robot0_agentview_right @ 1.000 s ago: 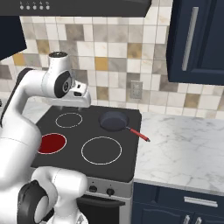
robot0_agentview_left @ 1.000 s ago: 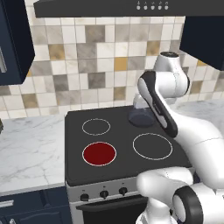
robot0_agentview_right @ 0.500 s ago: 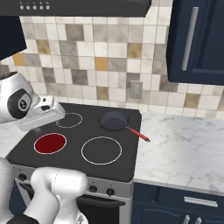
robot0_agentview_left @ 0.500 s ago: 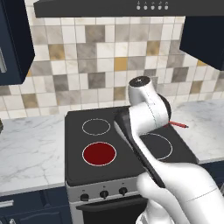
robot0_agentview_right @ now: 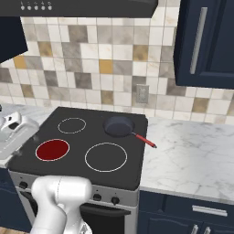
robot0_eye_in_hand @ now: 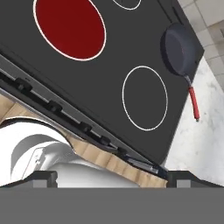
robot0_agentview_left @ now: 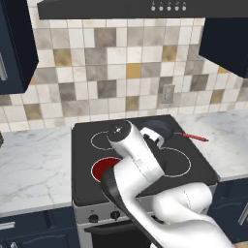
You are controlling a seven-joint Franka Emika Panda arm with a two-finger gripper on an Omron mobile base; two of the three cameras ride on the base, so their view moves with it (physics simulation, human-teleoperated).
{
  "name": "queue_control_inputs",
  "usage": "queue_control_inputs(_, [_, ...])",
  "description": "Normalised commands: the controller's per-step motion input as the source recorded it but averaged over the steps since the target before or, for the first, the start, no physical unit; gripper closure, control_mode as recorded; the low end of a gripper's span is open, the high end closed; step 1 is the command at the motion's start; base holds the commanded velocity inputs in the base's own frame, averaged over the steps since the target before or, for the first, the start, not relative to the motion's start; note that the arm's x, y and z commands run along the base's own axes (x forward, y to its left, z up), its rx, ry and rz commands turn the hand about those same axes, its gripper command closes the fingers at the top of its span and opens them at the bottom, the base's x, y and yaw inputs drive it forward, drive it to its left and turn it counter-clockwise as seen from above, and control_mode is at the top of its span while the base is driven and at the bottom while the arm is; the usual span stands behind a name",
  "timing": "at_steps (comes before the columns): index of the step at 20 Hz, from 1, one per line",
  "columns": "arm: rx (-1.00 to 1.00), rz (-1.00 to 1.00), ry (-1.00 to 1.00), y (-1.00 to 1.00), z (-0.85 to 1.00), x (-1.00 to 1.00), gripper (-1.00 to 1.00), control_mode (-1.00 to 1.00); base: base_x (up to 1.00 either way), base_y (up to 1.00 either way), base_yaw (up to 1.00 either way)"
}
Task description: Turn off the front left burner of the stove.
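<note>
Tiled wall and dark blue cabinets frame a kitchen with white marble counters (robot0_agentview_right: pixel 192 155) on both sides of the stove (robot0_agentview_right: pixel 132 176). On its left half, nearest the knob panel, the front left burner (robot0_agentview_right: pixel 52 150) glows deep red; an empty white ring (robot0_agentview_right: pixel 105 156) lies to its right. Behind that ring sits a dark frying pan (robot0_agentview_right: pixel 118 125), its red handle (robot0_agentview_right: pixel 145 139) reaching toward the right counter. The gripper's fingers stand wide apart.
</note>
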Motion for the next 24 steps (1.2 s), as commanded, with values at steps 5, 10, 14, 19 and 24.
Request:
queue_control_inputs(5, [-0.10,0.13,0.00,0.25,-0.14,-0.26,-1.00,-1.00,0.00,0.00,0.00])
queue_control_inputs(10, [-0.05,0.12,0.00,0.24,-0.15,-0.28,-1.00,-1.00,0.00,0.00,0.00])
queue_control_inputs(14, [-0.03,0.09,0.00,0.31,-0.12,-0.19,-1.00,-1.00,0.00,0.00,0.00])
queue_control_inputs(19, [-0.05,0.10,0.00,0.23,-0.16,-0.19,-1.00,-1.00,0.00,0.00,0.00])
queue_control_inputs(24, [-0.09,0.06,0.00,0.35,-0.29,-0.11,-1.00,-1.00,0.00,0.00,0.00])
